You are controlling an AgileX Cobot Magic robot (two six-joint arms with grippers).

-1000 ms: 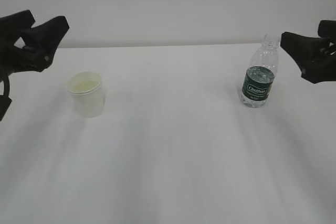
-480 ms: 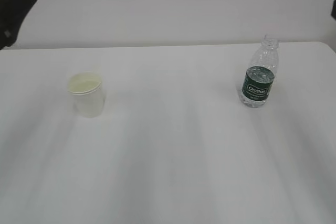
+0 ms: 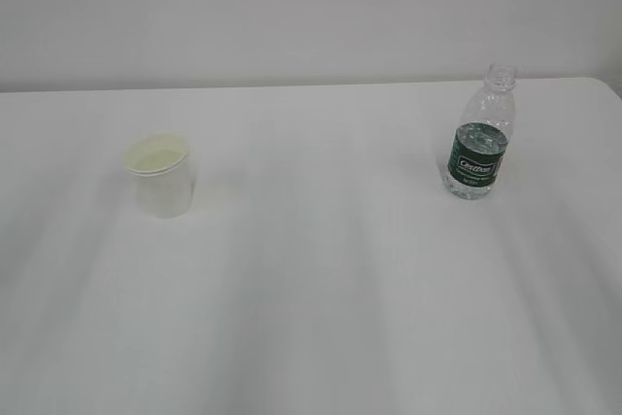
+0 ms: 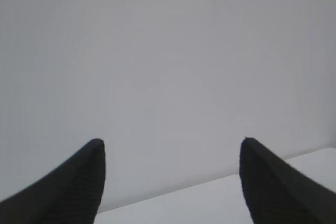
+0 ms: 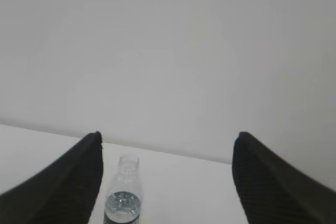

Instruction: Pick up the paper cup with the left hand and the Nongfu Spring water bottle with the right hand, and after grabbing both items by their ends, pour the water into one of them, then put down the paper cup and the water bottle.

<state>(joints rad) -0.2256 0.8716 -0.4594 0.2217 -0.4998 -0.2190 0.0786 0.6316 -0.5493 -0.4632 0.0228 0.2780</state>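
The cup (image 3: pixel 160 175) stands upright toward the left side of the counter (image 3: pixel 321 318), nearer the far edge than the near one, and the bottle (image 3: pixel 478 135) stands upright well apart from it toward the right side, close to the far right corner, uncapped, with some water (image 3: pixel 476 185) showing at its base. Neither arm shows in the exterior view, so both things stand free with nothing touching them. The left claw (image 4: pixel 170 182) has its two dark fingers spread wide with nothing between them; its camera sees only the wall and a strip of the counter's far edge, with the cup out of its sight. The right claw (image 5: pixel 165 179) is likewise wide open and empty, and its camera has the bottle (image 5: pixel 123 195) low in the picture, just beside the left finger rather than centred between the two. Whether the pour is still ahead or already done cannot be told for certain; the cup's pale inside does not settle it. If the pick-up is the step in hand, each arm must come down and inward: the left claw to bring the cup between its fingers, the right to centre on the bottle, each closing near the thing's end before any lift.
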